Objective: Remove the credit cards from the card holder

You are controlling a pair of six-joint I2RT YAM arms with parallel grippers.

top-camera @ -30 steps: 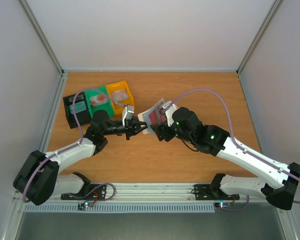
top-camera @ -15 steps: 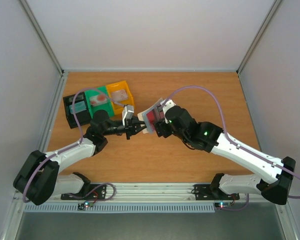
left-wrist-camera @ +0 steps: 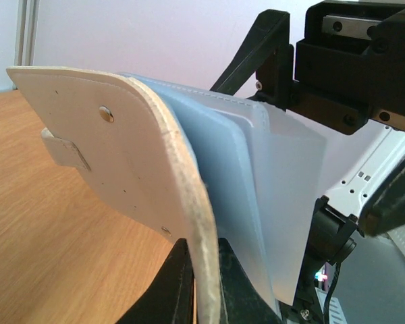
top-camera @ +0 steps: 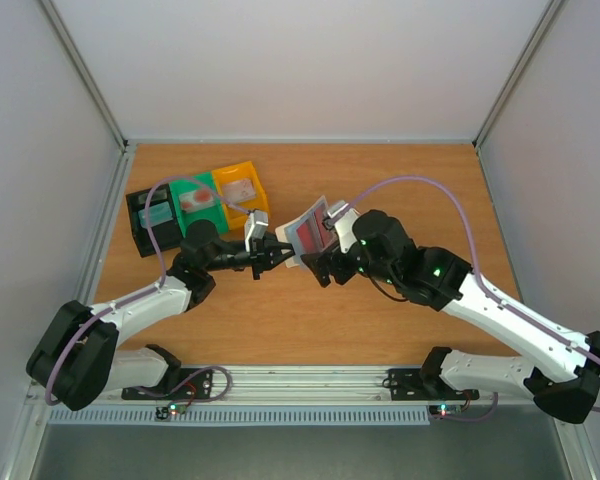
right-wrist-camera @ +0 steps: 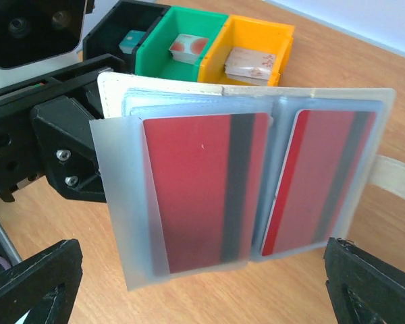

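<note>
Card holder [right-wrist-camera: 266, 111]: spread open and held on edge above the bench [top-camera: 400, 170], just ahead of the right hand [top-camera: 320, 260]. Its long axis runs side to side across that hand's spread. The pocket face is turned toward that hand, the cream cover toward the left hand [top-camera: 277, 256].
Credit cards [right-wrist-camera: 196, 189]: two red ones, one per pocket, side by side, dark stripes running top to bottom.
Left hand: clenched on the edge of the cream cover.
Right hand: released, fingers wide open, gripping nothing.
Bins [top-camera: 195, 205]: a black, green and yellow row on the bench, beyond the left hand.
</note>
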